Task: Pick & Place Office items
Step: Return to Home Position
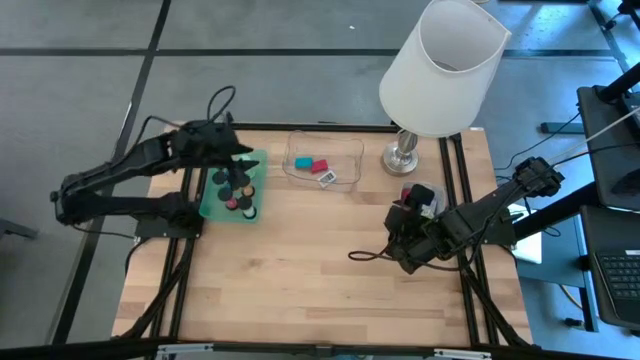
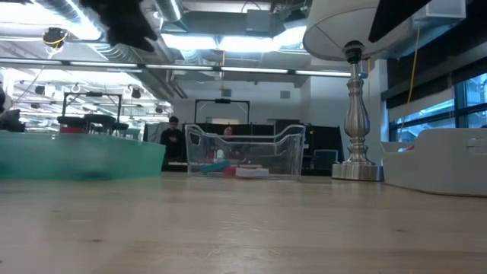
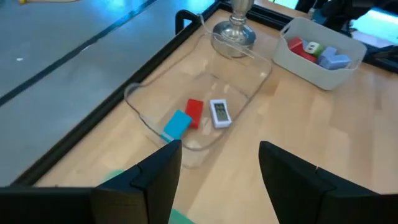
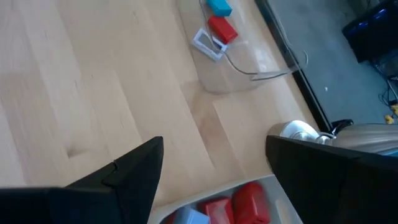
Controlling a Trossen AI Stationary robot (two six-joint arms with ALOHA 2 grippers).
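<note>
My left gripper [image 3: 217, 152] is open and hovers over the green tray [image 1: 222, 200], which holds black discs [image 1: 234, 182] and small coloured pieces. In front of it the clear tray [image 3: 249, 81] holds a light-blue block [image 3: 177, 124], a red block [image 3: 194, 112] and a white item [image 3: 219, 113]. My right gripper [image 4: 214, 146] is open above the grey tray [image 3: 298, 65], where red pieces [image 4: 249, 200] and a light-blue piece [image 4: 189, 216] lie. Neither gripper touches anything.
The big white lamp [image 1: 440, 65] stands with its metal base [image 1: 403, 155] at the table's far edge, between the clear tray [image 1: 345, 150] and the grey tray. Bare wood [image 1: 300, 270] fills the table's near half. People stand in the room far behind [image 2: 173, 133].
</note>
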